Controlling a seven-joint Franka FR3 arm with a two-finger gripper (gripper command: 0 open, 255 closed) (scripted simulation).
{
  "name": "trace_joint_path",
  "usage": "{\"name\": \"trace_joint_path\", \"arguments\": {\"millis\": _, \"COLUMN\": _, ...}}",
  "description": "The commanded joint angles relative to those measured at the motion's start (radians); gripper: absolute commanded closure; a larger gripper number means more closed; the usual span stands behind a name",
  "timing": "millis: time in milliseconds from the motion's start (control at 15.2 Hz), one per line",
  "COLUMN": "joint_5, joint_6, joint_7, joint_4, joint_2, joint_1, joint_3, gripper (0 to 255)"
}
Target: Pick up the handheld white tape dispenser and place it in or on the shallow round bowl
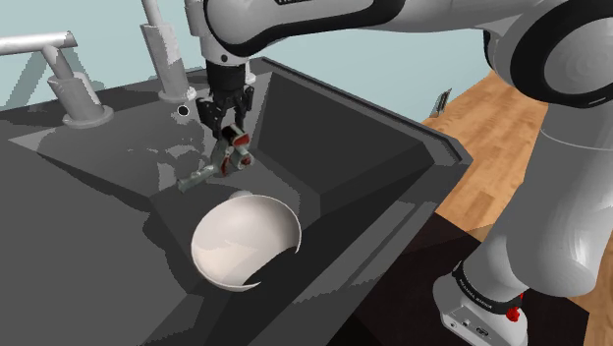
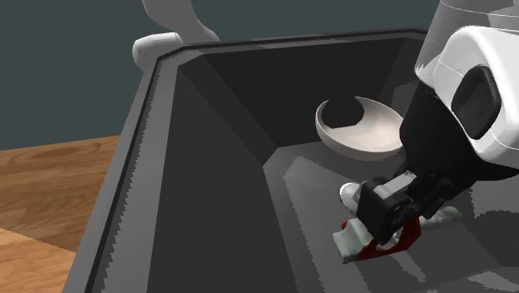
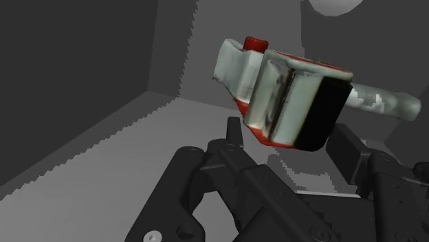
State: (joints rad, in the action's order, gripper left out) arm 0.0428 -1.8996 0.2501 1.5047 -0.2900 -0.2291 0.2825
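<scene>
The tape dispenser (image 1: 233, 155) is white and grey with red parts. Its thin handle points toward the shoulder view's left. My black gripper (image 1: 232, 133) comes down on it from above and is shut on its body. In the wrist view the dispenser (image 3: 289, 96) sits clasped between the two fingers of the gripper (image 3: 287, 135). The shallow round white bowl (image 1: 241, 236) lies tilted in the dark sink, nearer the camera than the dispenser. In the second exterior view the bowl (image 2: 358, 133) lies beyond the gripper (image 2: 391, 212) and the dispenser (image 2: 366, 237).
Everything sits inside a dark grey sink basin (image 1: 344, 147) with sloping walls. A grey faucet (image 1: 39, 44) and tap posts (image 1: 162, 49) stand on the rim behind it. Wooden floor (image 1: 491, 108) lies beyond the counter, and the arm's base (image 1: 481, 295) is at lower right.
</scene>
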Motion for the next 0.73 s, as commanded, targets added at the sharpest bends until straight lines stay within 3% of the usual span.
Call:
{"name": "trace_joint_path", "arguments": {"millis": 0, "joint_5": 0.0, "joint_6": 0.026, "joint_7": 0.001, "joint_4": -0.026, "joint_2": 0.0, "joint_1": -0.001, "joint_3": 0.001, "gripper": 255}}
{"name": "trace_joint_path", "arguments": {"millis": 660, "joint_5": 0.006, "joint_6": 0.17, "joint_7": 0.005, "joint_4": -0.189, "joint_2": -0.019, "joint_1": -0.011, "joint_3": 0.003, "gripper": 255}}
